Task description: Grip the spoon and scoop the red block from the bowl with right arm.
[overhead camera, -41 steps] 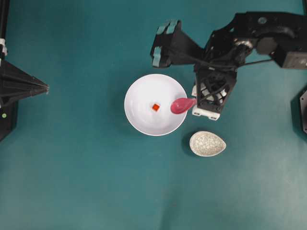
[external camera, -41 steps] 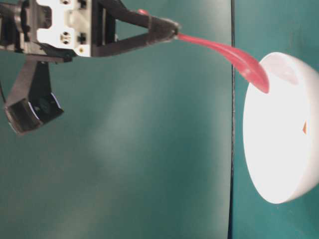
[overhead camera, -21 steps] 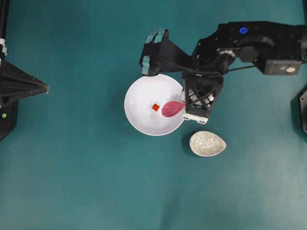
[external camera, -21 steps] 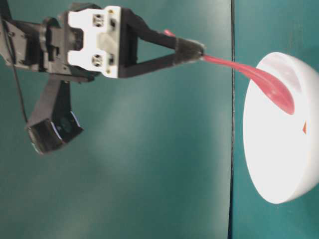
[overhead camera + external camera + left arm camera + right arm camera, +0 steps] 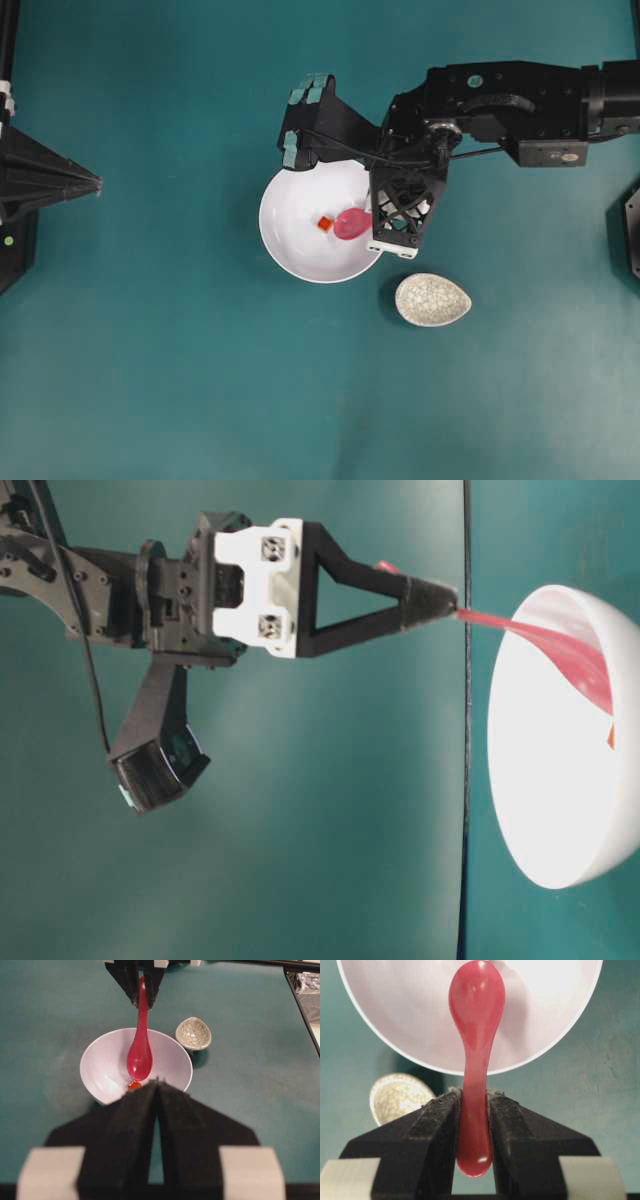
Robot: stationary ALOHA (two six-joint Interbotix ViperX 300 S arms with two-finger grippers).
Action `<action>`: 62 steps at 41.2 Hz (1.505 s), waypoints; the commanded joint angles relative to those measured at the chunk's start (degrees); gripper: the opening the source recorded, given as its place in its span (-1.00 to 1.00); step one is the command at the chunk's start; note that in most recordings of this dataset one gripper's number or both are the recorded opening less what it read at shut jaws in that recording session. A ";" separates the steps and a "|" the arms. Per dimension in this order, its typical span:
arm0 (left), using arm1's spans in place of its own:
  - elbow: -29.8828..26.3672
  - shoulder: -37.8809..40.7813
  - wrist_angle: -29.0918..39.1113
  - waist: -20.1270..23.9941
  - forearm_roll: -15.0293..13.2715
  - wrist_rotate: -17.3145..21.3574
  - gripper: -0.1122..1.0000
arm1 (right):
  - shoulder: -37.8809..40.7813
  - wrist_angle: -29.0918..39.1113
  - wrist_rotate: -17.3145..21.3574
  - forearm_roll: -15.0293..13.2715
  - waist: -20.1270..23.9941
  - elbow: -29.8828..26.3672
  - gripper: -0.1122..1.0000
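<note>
A large round plain white bowl (image 5: 318, 235) sits near the middle of the teal tabletop (image 5: 200, 380). Inside it lies a tiny red-orange cube (image 5: 324, 224), with the oval scoop of a glossy magenta-pink spoon (image 5: 351, 224) just beside it, on the side toward the right edge. The black right arm (image 5: 510, 98) reaches in from the right edge, its pincer (image 5: 385, 226) over the bowl's rim at the spoon's handle. A small speckled beige egg-shaped dish (image 5: 432, 300) rests near the bowl, toward the front right corner. At the left edge stands a black pointed part (image 5: 45, 180) of the other arm.

Spoon (image 5: 350, 223) scoop beside red block (image 5: 324, 224)
</note>
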 commanded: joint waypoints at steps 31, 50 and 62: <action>-1.76 0.26 1.32 0.00 0.09 0.09 -0.80 | 1.41 -9.84 0.97 0.18 0.18 -2.46 -0.36; -1.76 0.26 1.32 0.00 0.18 0.09 -0.80 | 1.41 -11.69 1.23 0.44 0.44 -2.46 -0.36; -1.85 0.26 1.32 0.00 0.18 0.00 -0.80 | 0.18 -14.33 1.32 0.97 0.53 -2.46 -0.36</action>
